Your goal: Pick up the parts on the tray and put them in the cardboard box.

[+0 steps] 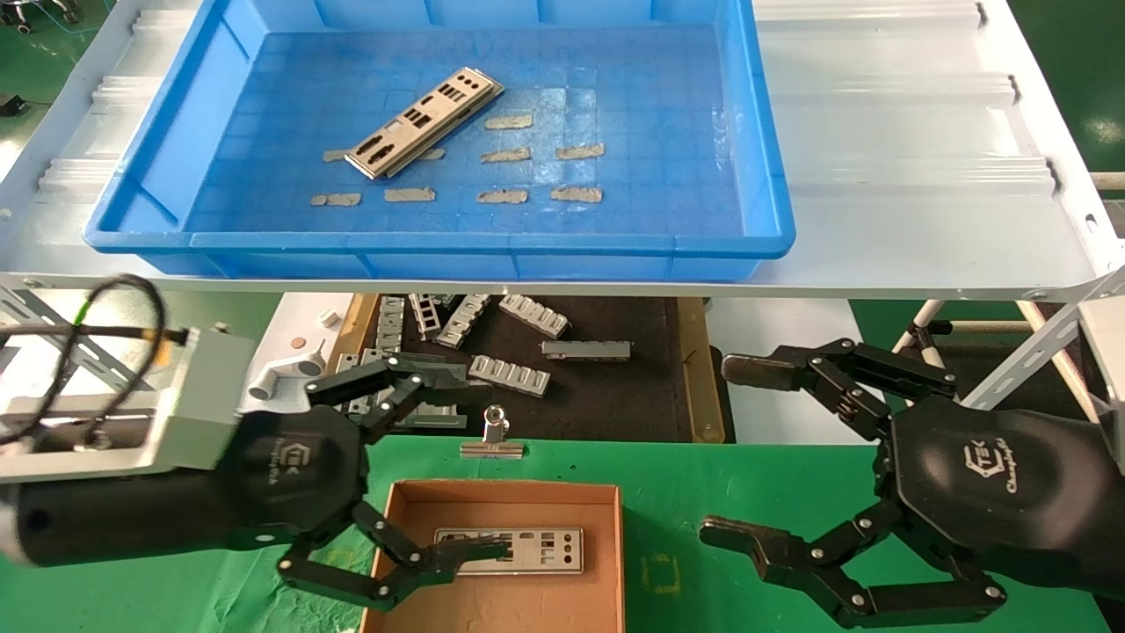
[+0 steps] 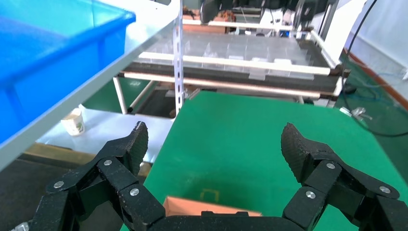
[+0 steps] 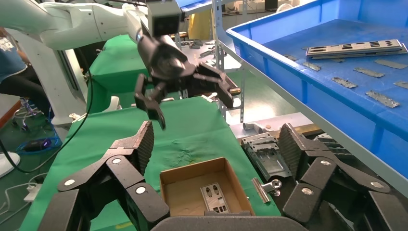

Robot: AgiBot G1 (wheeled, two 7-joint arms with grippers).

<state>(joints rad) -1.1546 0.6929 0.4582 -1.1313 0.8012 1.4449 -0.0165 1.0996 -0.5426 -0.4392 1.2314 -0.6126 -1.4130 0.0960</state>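
Note:
The blue tray sits on the raised white shelf and holds silver punched plates lying slantwise at its left middle; they also show in the right wrist view. The cardboard box stands on the green cloth below, with one plate flat on its floor. My left gripper is open and empty, high above the table to the left of the box, one finger hiding the plate's end in the head view. My right gripper is open and empty, to the right of the box. The right wrist view shows the box and its plate.
The white ridged shelf panel overhangs the table's far part. A black mat under it holds several grey ribbed pieces. A metal binder clip lies just beyond the box. A white pipe fitting sits at the left.

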